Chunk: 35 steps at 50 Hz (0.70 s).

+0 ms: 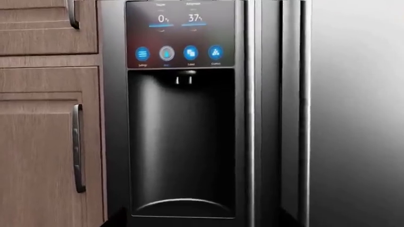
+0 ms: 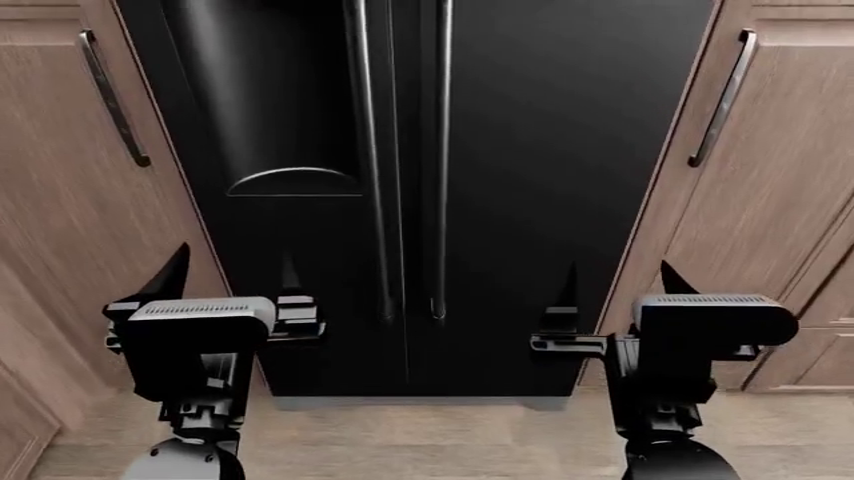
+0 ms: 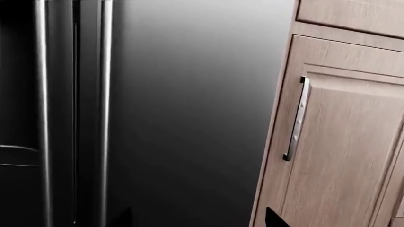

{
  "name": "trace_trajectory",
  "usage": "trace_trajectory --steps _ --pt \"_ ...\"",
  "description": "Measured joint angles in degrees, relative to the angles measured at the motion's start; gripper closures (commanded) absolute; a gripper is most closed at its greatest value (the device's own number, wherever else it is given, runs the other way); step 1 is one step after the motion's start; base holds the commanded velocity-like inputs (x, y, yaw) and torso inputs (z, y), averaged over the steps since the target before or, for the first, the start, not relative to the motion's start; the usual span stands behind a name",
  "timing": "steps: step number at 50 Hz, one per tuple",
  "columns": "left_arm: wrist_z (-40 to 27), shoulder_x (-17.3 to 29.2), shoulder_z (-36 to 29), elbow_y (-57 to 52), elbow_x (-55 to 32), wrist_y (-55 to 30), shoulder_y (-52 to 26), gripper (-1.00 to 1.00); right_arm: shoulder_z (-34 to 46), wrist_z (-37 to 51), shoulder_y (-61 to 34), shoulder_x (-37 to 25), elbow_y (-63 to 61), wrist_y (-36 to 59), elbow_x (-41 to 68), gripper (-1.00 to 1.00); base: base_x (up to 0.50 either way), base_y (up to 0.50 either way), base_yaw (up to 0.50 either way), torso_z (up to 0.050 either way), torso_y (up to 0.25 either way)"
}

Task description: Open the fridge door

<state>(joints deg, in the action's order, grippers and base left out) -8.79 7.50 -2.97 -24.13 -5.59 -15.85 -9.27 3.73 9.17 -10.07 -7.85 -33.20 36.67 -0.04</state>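
The glossy black fridge point(image 2: 534, 150) fills the middle of the head view with both doors shut. Its two slim bar handles point(image 2: 363, 150) point(image 2: 442, 150) run side by side down the centre seam. My left gripper point(image 2: 234, 272) hangs open in front of the left door, below the dispenser recess point(image 2: 287, 110), touching nothing. My right gripper point(image 2: 617, 282) is open too, facing the right door near its outer edge. The left wrist view looks at the display panel point(image 1: 180, 33) and both handles point(image 1: 250, 118). In the right wrist view the handles point(image 3: 105, 118) stand off to one side.
Brown wood-grain cabinets flank the fridge, one point(image 2: 67, 200) on the left and one point(image 2: 774, 180) on the right, each with a metal bar handle point(image 2: 112, 100) point(image 2: 723, 100). Tan floor point(image 2: 427, 440) lies between me and the fridge's base.
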Motion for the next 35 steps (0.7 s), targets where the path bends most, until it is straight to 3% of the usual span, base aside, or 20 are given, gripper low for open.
trace_trajectory --steps 23,35 --pt "-1.5 1.0 -0.9 0.3 -0.8 -0.8 -0.1 -1.0 0.5 1.1 -0.3 -0.7 0.0 0.5 1.0 -1.0 0.42 0.08 0.0 0.0 0.0" --pt "-2.8 1.2 -1.9 0.5 -0.6 -1.6 0.1 -1.0 0.9 1.6 -1.2 -0.9 -0.2 1.2 1.5 -1.0 0.42 -0.23 0.0 0.0 0.001"
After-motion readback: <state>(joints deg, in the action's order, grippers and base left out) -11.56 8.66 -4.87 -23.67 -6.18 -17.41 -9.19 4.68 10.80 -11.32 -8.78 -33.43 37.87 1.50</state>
